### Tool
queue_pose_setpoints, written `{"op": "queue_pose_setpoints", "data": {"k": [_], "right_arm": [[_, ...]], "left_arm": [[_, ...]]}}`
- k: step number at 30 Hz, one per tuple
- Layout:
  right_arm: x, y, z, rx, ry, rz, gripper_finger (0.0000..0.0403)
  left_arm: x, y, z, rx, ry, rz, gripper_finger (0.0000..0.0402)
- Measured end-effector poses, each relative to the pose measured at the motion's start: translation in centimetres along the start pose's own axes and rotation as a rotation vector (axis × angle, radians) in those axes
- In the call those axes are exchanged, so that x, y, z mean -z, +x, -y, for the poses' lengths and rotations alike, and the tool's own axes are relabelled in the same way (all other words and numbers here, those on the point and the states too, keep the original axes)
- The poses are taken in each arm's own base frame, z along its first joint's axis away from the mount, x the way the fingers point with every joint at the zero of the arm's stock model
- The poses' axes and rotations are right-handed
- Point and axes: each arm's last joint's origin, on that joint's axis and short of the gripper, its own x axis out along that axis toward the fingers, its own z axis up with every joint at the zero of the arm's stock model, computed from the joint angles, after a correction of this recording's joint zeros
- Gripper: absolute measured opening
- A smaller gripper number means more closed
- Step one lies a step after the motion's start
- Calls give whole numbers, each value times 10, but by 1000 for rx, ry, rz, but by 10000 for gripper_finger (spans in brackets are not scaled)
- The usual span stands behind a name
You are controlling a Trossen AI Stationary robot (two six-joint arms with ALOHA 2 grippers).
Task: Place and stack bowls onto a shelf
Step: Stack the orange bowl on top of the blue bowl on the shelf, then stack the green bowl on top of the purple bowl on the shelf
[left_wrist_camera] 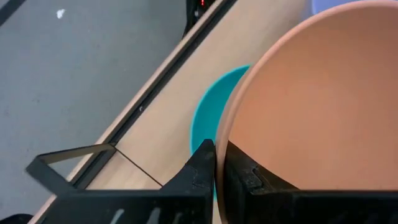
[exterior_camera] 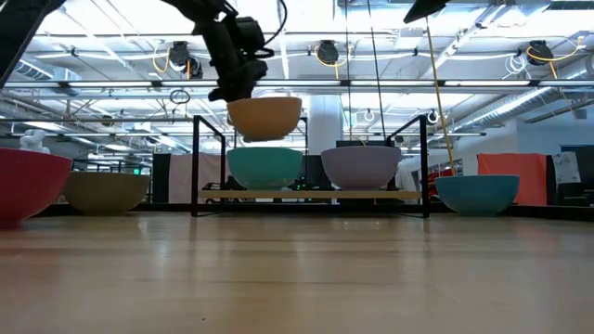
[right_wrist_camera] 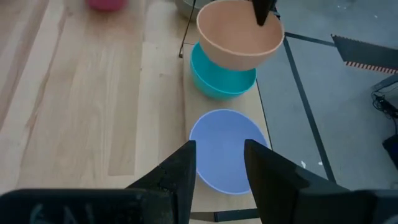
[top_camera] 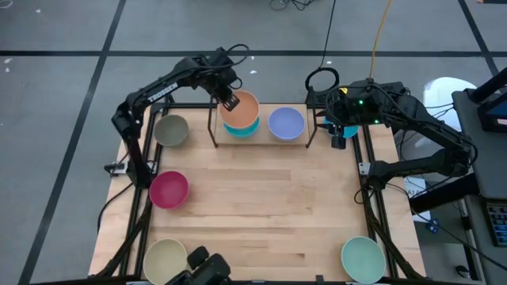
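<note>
Nearest the low camera sits the magenta bowl [exterior_camera: 28, 184] on the table's left side. The left gripper [top_camera: 230, 100] pinches the orange bowl [top_camera: 240, 108] by its rim — held clear above the cyan bowl [exterior_camera: 265, 168] on the shelf [exterior_camera: 311, 195]; the lavender bowl [top_camera: 286, 123] stands beside. The right gripper [right_wrist_camera: 219, 163] hovers near it, fingers spread. The writing "TROSSEN" is legible on the left arm.
</note>
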Motion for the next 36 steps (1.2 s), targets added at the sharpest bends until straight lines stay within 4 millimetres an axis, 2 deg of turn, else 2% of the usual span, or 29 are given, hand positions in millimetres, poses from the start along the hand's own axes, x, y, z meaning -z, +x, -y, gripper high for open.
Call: {"op": "queue_pose_setpoints", "data": {"k": [11,17,19,23,28,32,36], "right_arm": [[0,0,0,0,-1,0,128],[0,0,0,0,-2,0,128],[0,0,0,0,-3,0,128],[-1,0,0,4,-4,10,128],[-2,0,1,9,-4,21,128],[-3,0,1,16,-5,25,128],[-2,0,3,80,-3,-5,128]], "left_arm": [[-1,41,-7,25,29,-97,9],[-1,54,-11,43,55,-119,10],[-1,56,-11,43,63,-122,24],[-5,55,-8,43,74,-83,64],[-8,51,-7,39,55,-44,94],[-8,36,-6,30,58,-13,107],[-7,7,-3,25,70,54,111]]}}
